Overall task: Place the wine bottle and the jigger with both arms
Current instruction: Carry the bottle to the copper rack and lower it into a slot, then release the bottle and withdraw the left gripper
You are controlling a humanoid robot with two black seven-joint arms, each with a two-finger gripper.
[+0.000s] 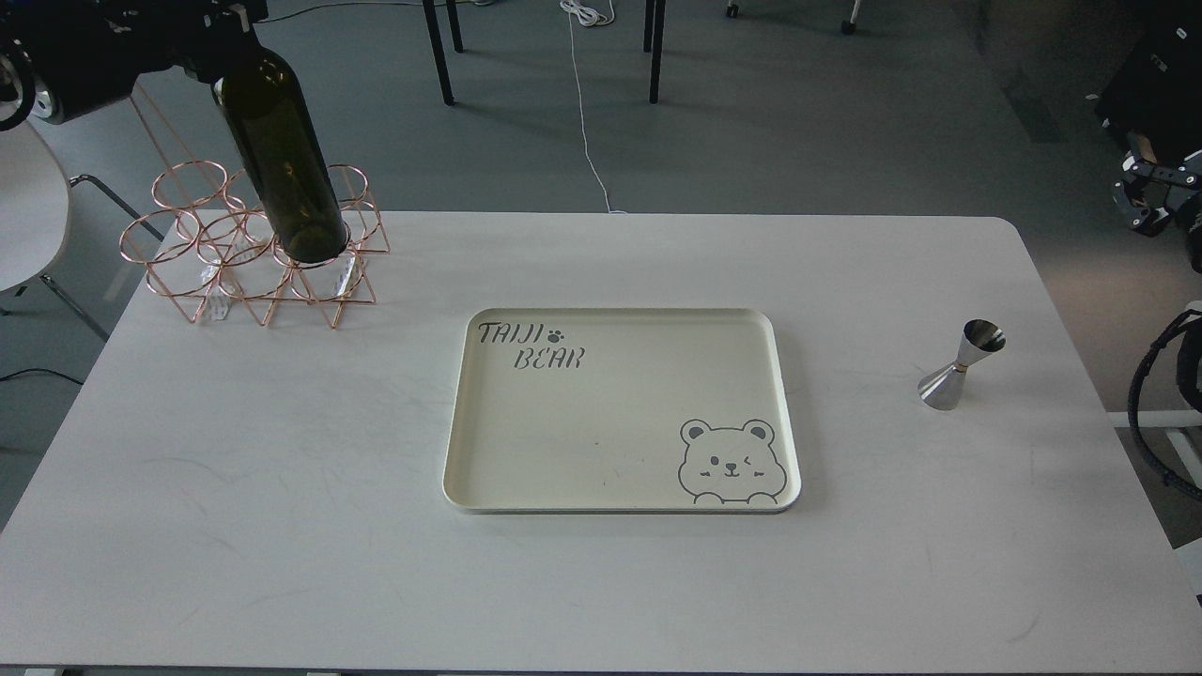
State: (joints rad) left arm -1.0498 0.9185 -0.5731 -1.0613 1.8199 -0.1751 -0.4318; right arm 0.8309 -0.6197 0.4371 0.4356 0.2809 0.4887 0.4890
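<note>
The dark olive-green wine bottle (pixel 282 160) hangs tilted in the air over the right part of the copper wire rack (pixel 249 249), base down. Its neck is hidden inside my left gripper (pixel 223 21), which is shut on it at the top left edge. The silver jigger (pixel 960 364) stands upright on the white table (pixel 282 469) at the right, with nothing touching it. A black jointed part that looks like my right gripper (pixel 1150 192) sits at the far right edge, off the table and well behind the jigger. Its fingers cannot be told apart.
A cream tray (pixel 789 413) with a bear drawing and "TAIJI BEAR" lettering lies empty at the table's middle. A white chair (pixel 28 207) stands at the left edge. Black cables (pixel 1150 394) loop at the right edge. Dark table legs (pixel 437 52) stand on the floor behind.
</note>
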